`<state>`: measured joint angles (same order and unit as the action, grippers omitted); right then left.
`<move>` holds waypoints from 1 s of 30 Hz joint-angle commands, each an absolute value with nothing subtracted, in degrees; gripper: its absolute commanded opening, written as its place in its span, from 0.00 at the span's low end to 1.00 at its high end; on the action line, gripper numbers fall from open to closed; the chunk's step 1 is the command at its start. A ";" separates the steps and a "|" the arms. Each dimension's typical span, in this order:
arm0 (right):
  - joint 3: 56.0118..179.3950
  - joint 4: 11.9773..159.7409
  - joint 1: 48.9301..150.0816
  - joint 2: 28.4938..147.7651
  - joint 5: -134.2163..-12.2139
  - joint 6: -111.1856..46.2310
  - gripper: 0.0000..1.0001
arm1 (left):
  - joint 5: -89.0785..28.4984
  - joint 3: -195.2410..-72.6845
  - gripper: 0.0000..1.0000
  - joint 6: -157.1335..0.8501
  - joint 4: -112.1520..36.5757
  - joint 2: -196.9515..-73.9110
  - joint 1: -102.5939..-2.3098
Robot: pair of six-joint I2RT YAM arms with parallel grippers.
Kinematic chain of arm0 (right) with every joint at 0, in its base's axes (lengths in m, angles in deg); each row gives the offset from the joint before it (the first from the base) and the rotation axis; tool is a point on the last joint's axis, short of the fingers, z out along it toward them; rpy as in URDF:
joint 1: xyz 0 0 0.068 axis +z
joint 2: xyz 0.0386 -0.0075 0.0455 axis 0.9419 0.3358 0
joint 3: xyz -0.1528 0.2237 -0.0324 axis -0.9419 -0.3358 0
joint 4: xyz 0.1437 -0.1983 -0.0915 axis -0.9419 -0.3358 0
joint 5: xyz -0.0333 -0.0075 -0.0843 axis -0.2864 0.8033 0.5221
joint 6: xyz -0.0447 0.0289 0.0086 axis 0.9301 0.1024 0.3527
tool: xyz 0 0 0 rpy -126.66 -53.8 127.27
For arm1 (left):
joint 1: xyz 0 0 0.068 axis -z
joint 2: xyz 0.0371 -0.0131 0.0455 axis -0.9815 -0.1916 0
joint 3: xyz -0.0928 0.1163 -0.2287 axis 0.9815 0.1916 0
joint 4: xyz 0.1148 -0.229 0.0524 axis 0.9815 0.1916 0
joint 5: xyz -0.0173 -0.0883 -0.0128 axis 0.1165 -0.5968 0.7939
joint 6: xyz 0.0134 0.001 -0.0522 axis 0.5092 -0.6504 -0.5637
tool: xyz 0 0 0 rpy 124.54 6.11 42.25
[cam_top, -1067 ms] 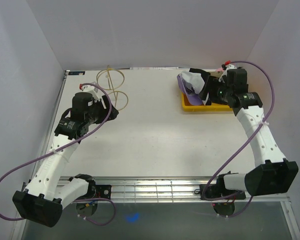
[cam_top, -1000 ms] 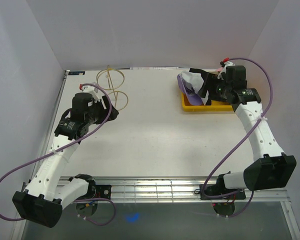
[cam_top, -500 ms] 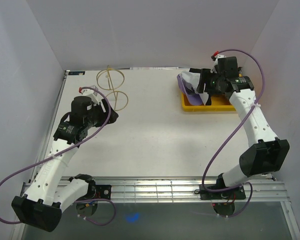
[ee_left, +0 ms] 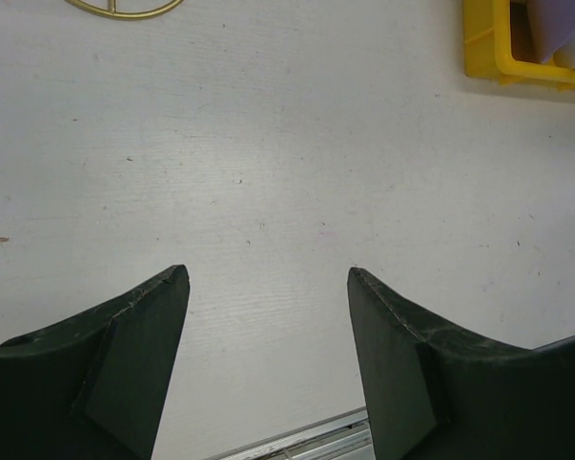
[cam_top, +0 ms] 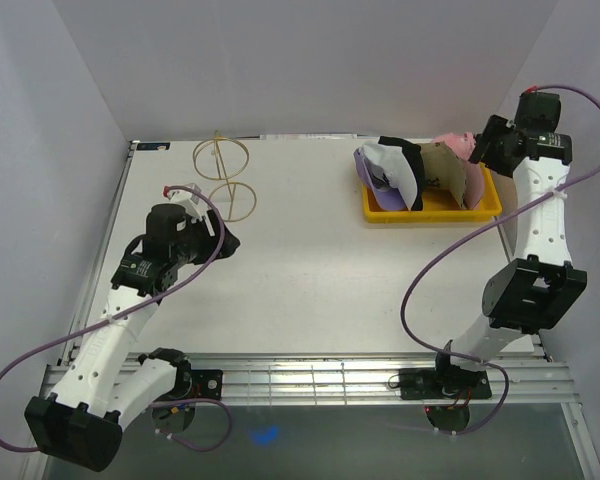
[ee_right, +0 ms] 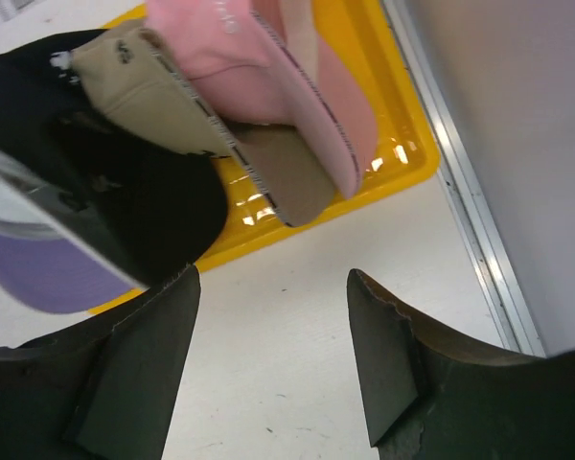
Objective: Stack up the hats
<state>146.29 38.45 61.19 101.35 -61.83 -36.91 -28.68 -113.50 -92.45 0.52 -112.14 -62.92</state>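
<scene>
Right gripper (ee_right: 268, 287) is hovering with its jaws spread wide and nothing between them, just off the right end of the yellow tray (ee_right: 402, 163) at the far right corner of the worktop (cam_top: 310, 270). All five hats are sitting in that tray, nested on edge in a row: the pink cap (ee_right: 268, 57) nearest the right edge, then the tan cap (ee_right: 172, 105), the black cap (ee_right: 144, 201), the white cap (cam_top: 390, 165) and the purple cap (ee_right: 38, 273) at the tray's left end. Each cap is covering much of the next, so the logos are mostly hiding; only a small mark on the tan one, a scrap of white on the black one and white marks on the pink one are showing, too small to read. Left gripper (ee_left: 268, 278) is hanging likewise released over bare worktop near the left edge. A gold wire stand (cam_top: 223, 175) is standing toward the far left corner, only its base ring peeking in at the top of the left wrist view. The worktop is looking white and faintly scuffed; pale grey walls (cam_top: 310, 70) are closing it in on three sides, a metal rail (cam_top: 310, 380) is running along the near edge, and purple cables (cam_top: 404, 300) are looping off both arms.
</scene>
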 commanded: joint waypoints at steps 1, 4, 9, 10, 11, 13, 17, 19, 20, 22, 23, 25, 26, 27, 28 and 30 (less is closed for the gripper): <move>148.24 36.27 58.78 104.15 -60.74 -38.06 0.69 | -30.29 -111.54 0.78 -91.52 -2.55 -110.39 -62.87; 147.89 36.71 58.25 106.53 -60.04 -38.23 0.68 | -30.82 -110.05 0.78 -91.35 -3.34 -110.12 -62.87; 147.01 38.73 58.16 107.95 -59.25 -37.97 0.67 | -30.56 -108.29 0.78 -90.47 -4.04 -109.51 -62.87; 147.01 38.99 58.16 108.47 -59.07 -37.79 0.67 | -30.38 -107.68 0.78 -90.38 -4.13 -109.33 -62.87; 146.92 39.08 58.16 108.74 -59.07 -37.70 0.67 | -30.20 -107.32 0.78 -90.21 -4.22 -109.24 -62.87; 146.84 39.26 58.16 109.53 -59.15 -37.70 0.67 | -30.11 -106.71 0.78 -90.03 -4.57 -108.98 -62.87; 144.29 42.14 58.16 109.44 -61.61 -38.05 0.65 | -30.29 -105.30 0.78 -90.12 -5.19 -109.24 -62.87; 142.36 43.47 58.25 109.18 -63.02 -38.14 0.65 | -30.29 -105.12 0.78 -90.03 -5.54 -109.51 -62.78; 142.27 43.65 58.25 109.35 -62.76 -38.14 0.65 | -30.29 -105.04 0.78 -89.94 -5.71 -109.51 -62.87; 142.35 43.83 58.16 109.96 -60.84 -38.14 0.65 | -30.38 -104.34 0.78 -90.03 -6.24 -109.77 -62.87; 142.61 43.91 58.25 110.23 -60.05 -38.14 0.65 | -30.38 -104.07 0.78 -90.03 -6.42 -109.86 -62.87; 143.31 43.65 58.08 111.20 -58.11 -38.06 0.65 | -30.38 -103.28 0.79 -89.94 -7.03 -109.60 -62.87; 144.45 43.48 58.07 111.55 -57.67 -37.97 0.65 | -30.38 -103.28 0.79 -90.03 -7.21 -109.68 -62.87; 144.90 43.39 57.81 112.07 -57.49 -38.32 0.65 | -30.38 -103.19 0.79 -89.94 -7.29 -109.60 -62.87; 145.34 43.39 57.64 112.34 -57.58 -38.49 0.65 | -30.38 -103.10 0.79 -89.94 -7.38 -109.60 -62.87; 146.65 43.39 57.11 112.87 -58.36 -38.84 0.65 | -30.38 -102.93 0.79 -89.85 -7.47 -109.86 -62.87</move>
<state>143.21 41.64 58.00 112.28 -59.44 -37.91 -30.00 -103.22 -90.55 -5.86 -110.35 -62.92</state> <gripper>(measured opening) 0.648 0.786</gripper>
